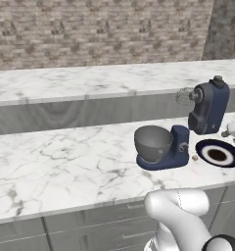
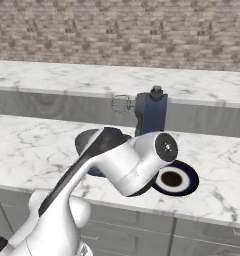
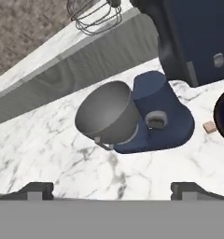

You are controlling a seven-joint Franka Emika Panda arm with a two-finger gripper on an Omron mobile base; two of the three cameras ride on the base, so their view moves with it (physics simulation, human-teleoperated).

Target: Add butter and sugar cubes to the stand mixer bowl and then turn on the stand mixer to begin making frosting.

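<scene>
Stand mixer bowl (image 3: 106,114) — dull grey metal, matt, smooth. Stand mixer (image 1: 207,107) finished in navy, smooth, faint sheen; wire whisk (image 3: 94,17) thin bare metal. Counter (image 1: 60,162) — polished white marble look, grey veining. Plate (image 1: 219,153) glazed, glossy, dark blue and white. Back wall (image 1: 90,29) rough brick, matt.

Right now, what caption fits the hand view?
Open gripper hovers off to the side of grey metal bowl on navy blue stand mixer.

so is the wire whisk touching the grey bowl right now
Apart. In the left base view the wire whisk hangs from the raised mixer head, well above and behind the stand mixer bowl, with counter wall showing between them.
</scene>
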